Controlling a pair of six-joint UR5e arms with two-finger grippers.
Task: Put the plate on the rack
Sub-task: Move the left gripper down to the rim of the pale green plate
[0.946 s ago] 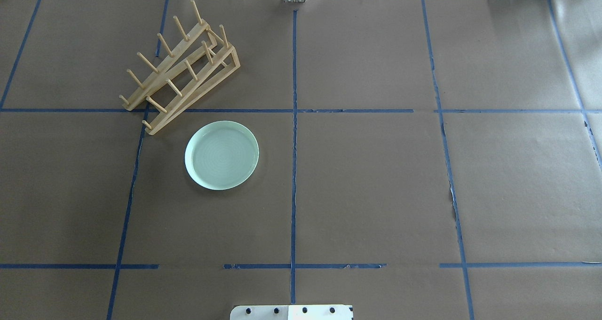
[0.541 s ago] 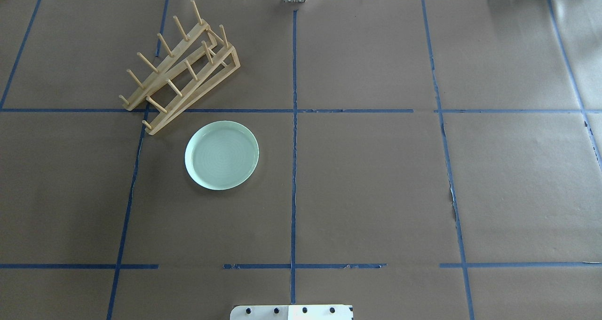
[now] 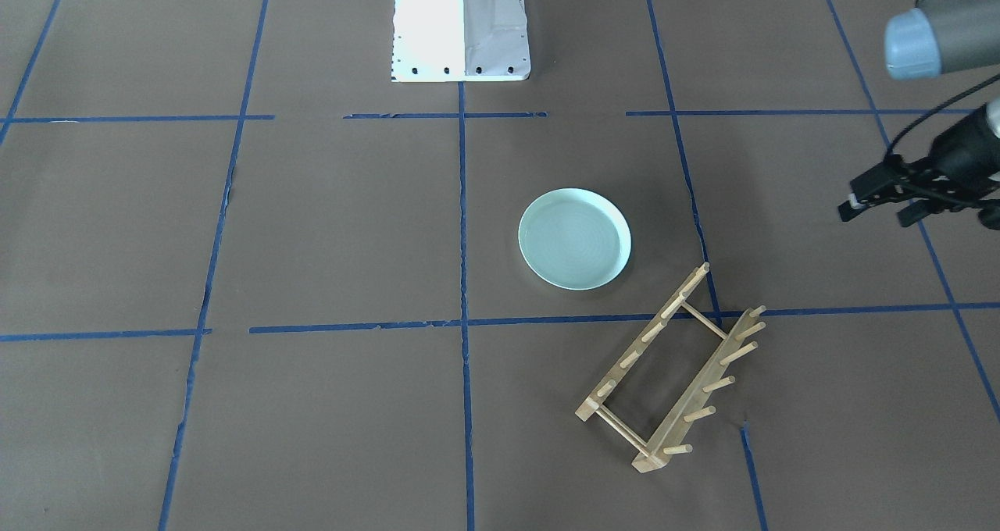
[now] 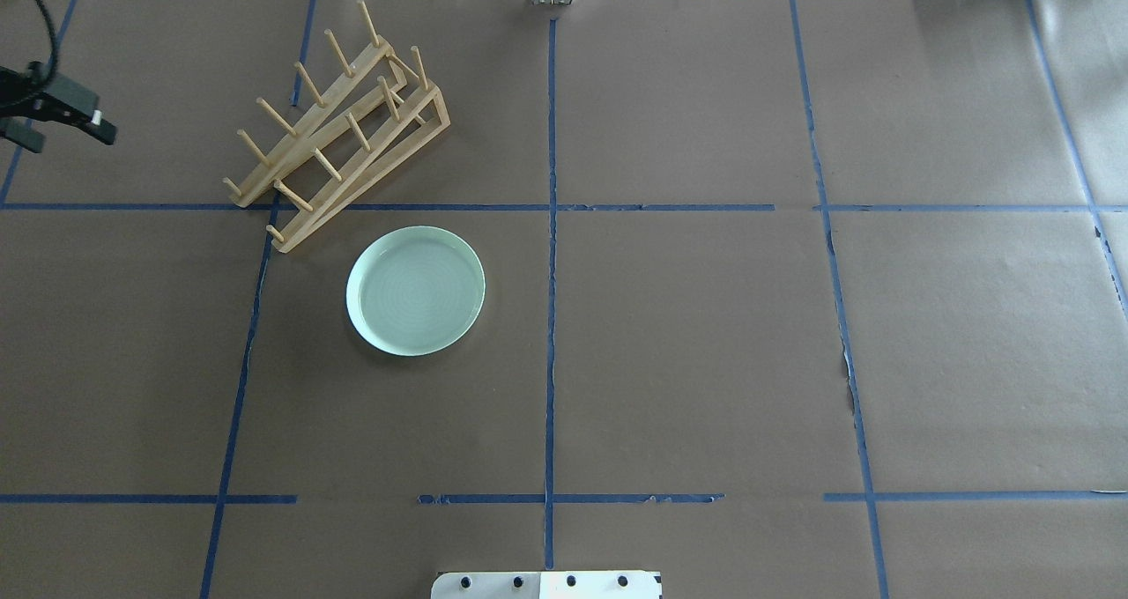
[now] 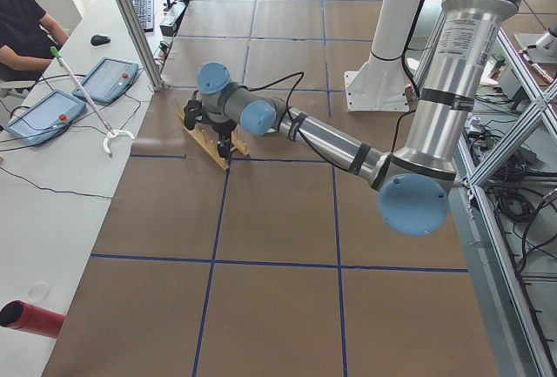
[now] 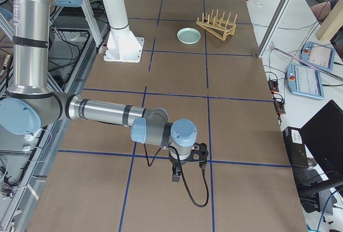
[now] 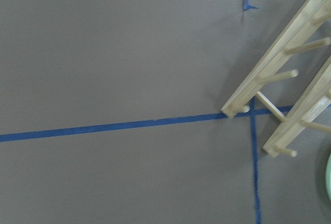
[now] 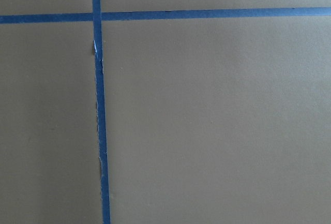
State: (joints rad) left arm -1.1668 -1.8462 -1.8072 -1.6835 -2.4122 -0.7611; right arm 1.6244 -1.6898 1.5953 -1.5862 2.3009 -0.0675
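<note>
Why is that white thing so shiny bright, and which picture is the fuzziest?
Front-facing view: the white robot base is washed out by glare, one face nearly blank. Left wrist view: the fuzziest, with the pegs of the rack soft-edged and the plate cut off at the edge. Overhead view: sharp, evenly lit.

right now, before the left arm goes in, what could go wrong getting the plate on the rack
The plate lies flat on the table with only a low rim, so the jaws may slip or shove it. It sits close to one end of the rack, so a shove could knock it askew. The rack stands diagonally, so a misaligned plate could hit pegs.
</note>
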